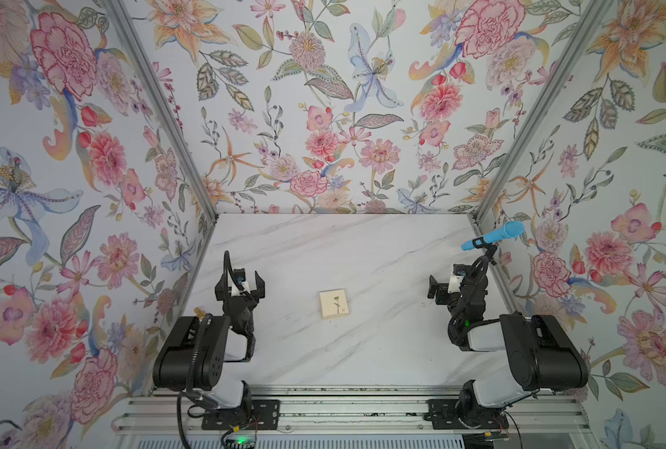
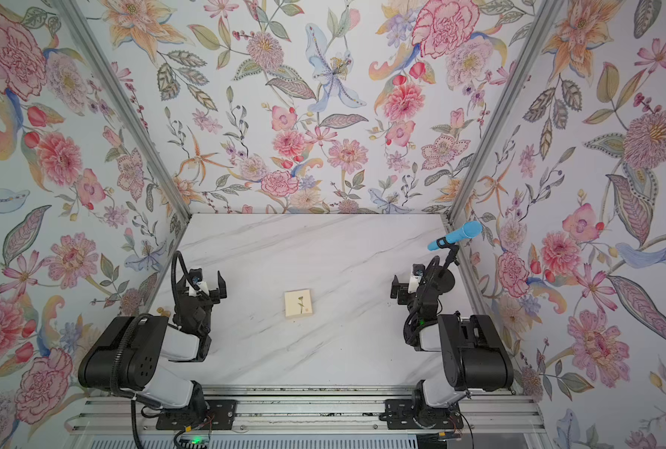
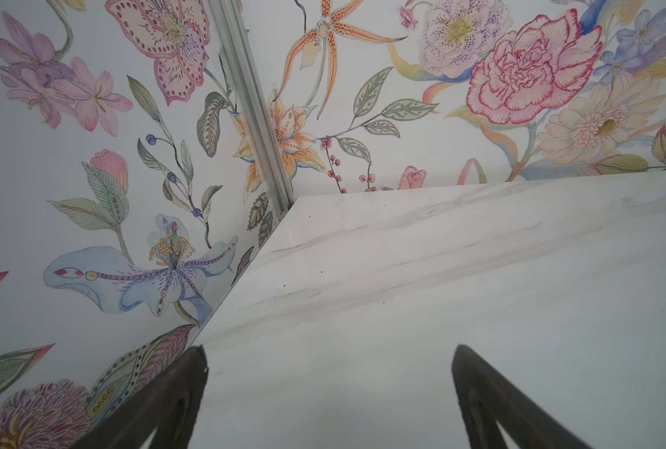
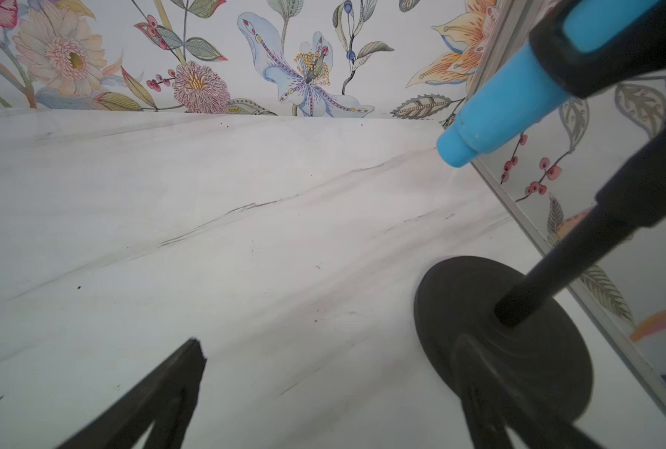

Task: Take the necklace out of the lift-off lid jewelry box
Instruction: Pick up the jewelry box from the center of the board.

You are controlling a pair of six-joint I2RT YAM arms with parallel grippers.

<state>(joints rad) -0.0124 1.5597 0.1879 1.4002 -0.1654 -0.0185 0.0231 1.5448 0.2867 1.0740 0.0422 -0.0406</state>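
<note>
Cream card, square and flat, is what you are after: the lift-off lid jewelry box (image 1: 334, 304) lies on the white marble-look table (image 1: 362, 248), and both top views show it between the two arms with its lid on. The lid carries a thin dark flower-stem drawing and a tiny red mark. With the lid seated you cannot see the necklace.

Your left gripper (image 3: 329, 350) stands with its jaws spread wide. In the left wrist view the two dark, tapered fingers (image 3: 183, 392) frame bare tabletop and nothing is between them. It sits to the left of the box, well apart from it and touching nothing that shows.

Your right gripper (image 4: 329, 346) is just as wide apart, with bare tabletop between the jaws. It sits to the right of the box, also well apart. In the right wrist view one finger overlaps the round black stand base (image 4: 479, 311) in the picture, but you cannot tell whether they touch.

From that matte disc a black rod rises to a clip holding a smooth sky-blue microphone (image 1: 494, 235), to the right of the box and farther back. The table is glossy with faint grey veins, and a few dark specks dot it near the base. Floral wallpaper (image 1: 323, 116) covers the three walls behind and beside the box, joined by aluminium corner rails.
</note>
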